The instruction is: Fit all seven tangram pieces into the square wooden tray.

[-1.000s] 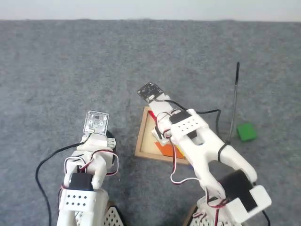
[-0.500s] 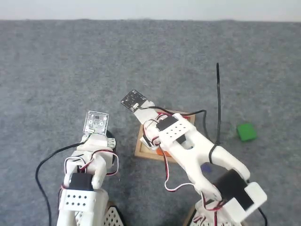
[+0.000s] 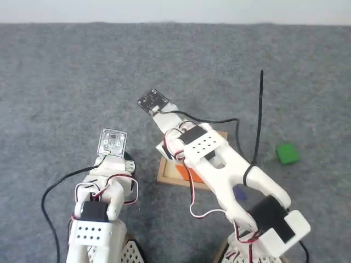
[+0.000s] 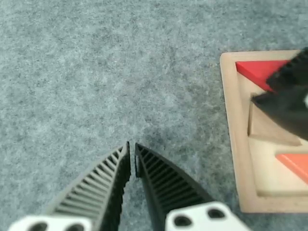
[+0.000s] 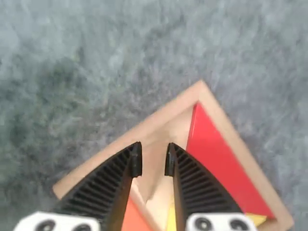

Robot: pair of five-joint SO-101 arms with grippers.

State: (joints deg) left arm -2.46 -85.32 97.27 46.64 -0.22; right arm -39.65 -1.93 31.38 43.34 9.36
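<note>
Right gripper (image 5: pixel 152 161), slightly apart, hangs over the tray (image 5: pixel 159 119) by the red piece (image 5: pixel 211 154); left gripper (image 4: pixel 132 147) closed.

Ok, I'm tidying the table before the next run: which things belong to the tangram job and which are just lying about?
Job: wooden tray; red piece and orange piece in it; green piece, probably, out on the mat.
Lying about: nothing.

Left arm (image 3: pixel 101 211): at 7 o'clock in the high view, folded, with the wrist pointing to 12 o'clock.
Left gripper (image 4: pixel 132 151): fingers pressed together, tips almost touching.
Right arm (image 3: pixel 219 164): stretched from 5 o'clock toward 11 o'clock.
Right gripper (image 5: pixel 152 161): fingers parted by a narrow gap.
</note>
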